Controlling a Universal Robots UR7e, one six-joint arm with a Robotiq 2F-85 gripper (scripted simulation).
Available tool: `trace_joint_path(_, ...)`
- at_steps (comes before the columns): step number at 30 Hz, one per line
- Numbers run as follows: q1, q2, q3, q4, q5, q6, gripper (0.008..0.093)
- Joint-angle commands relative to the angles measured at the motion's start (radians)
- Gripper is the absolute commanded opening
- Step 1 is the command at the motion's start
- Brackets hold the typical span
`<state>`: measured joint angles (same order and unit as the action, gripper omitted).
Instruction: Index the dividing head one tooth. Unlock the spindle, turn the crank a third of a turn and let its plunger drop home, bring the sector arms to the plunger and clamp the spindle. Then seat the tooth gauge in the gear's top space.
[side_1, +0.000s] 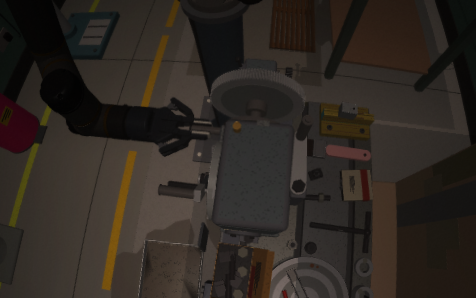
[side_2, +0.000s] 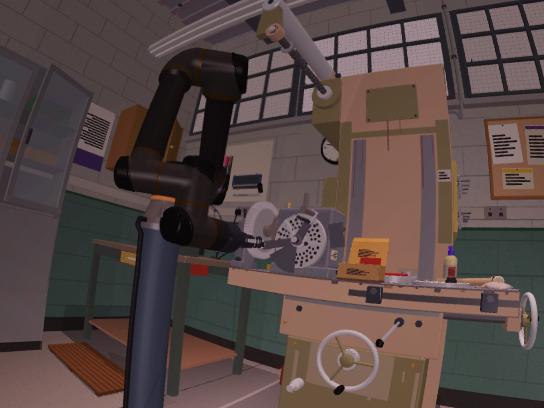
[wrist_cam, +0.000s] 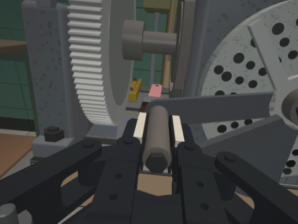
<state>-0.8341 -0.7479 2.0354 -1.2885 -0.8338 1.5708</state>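
On the milling table the grey dividing head (side_1: 252, 177) carries a large toothed gear (side_1: 256, 94) on its spindle and a holed index plate (wrist_cam: 248, 80) on its side. I have my gripper (wrist_cam: 157, 129) closed around the grey crank handle (wrist_cam: 156, 138), which sticks out from the crank arm (wrist_cam: 212, 106) lying across the plate. The sector arms (wrist_cam: 262, 55) fan over the plate's holes. A second grey handle (side_1: 177, 190) projects from the head lower down. The pink tooth gauge (side_1: 347, 152) lies flat on the table beyond the head.
A yellow holder block (side_1: 346, 120) sits near the gauge, and a red-and-white box (side_1: 356, 184) lies beside it. A T-handle wrench (side_1: 345, 229) and a round shallow dish rest on the table. The blue-grey column (side_2: 150, 300) stands under my arm.
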Motion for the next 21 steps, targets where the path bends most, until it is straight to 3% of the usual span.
trace_joint_path(1, -0.001, -0.006, 0.002, 0.004, -0.001, 0.0, 0.008)
trace_joint_path(21, 0.001, -0.104, 0.017, 0.087, 0.0, 0.0, 0.008)
